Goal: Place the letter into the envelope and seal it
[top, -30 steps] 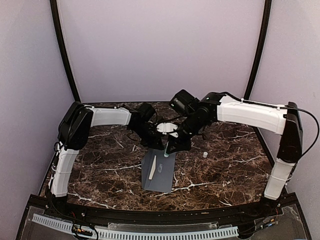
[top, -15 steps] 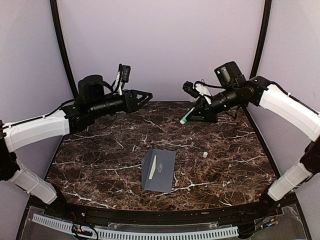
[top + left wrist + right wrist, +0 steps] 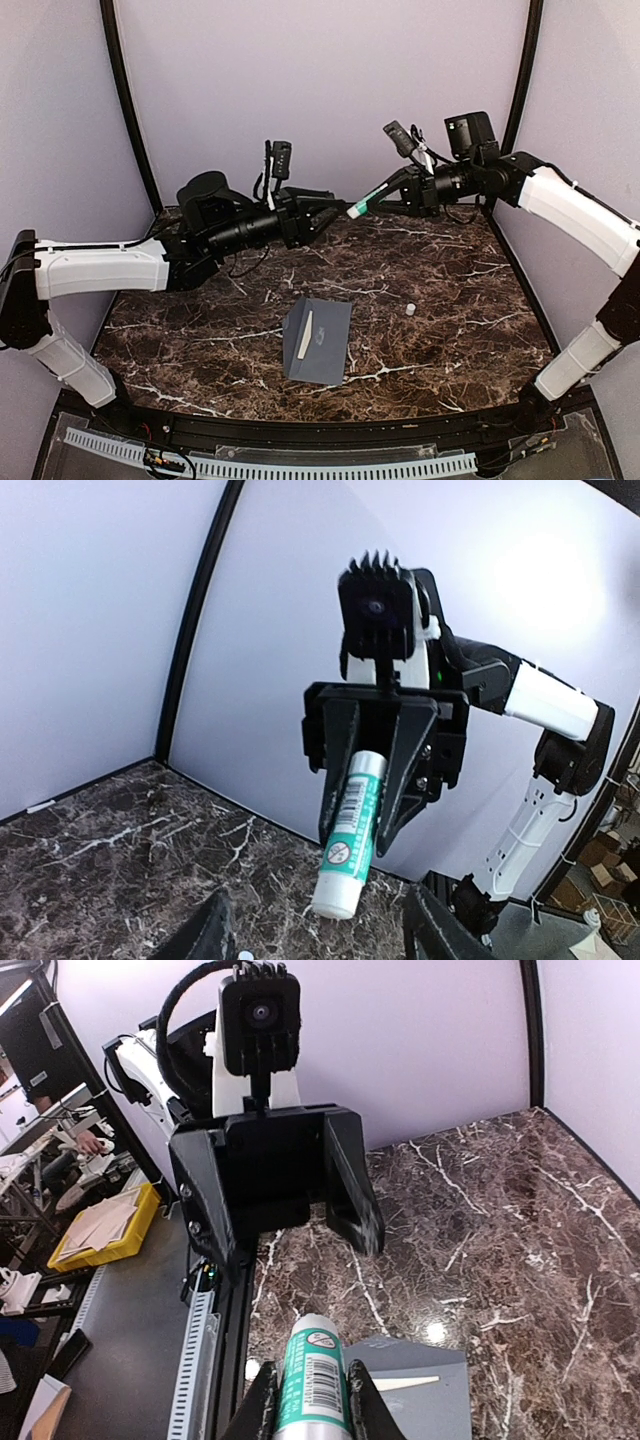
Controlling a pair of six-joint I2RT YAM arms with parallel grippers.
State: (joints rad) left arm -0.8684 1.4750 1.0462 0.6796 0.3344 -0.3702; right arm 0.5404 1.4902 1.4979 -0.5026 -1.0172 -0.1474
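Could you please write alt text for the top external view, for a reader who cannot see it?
The right gripper holds a glue stick toward the open left gripper, both well above a marble table. A grey-blue envelope lies flat on it.

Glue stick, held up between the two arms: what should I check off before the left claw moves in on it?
1. Right claw shut on the glue stick: ok.
2. Left claw open, wide enough for the stick: ok.
3. Stick's free end pointing into the left claw's gap: ok.
4. Both claws raised well above the marble table: ok.
5. Envelope lying flat, apart from both arms: ok.
6. Letter fully inside the envelope: cannot tell; only a thin cream strip shows.
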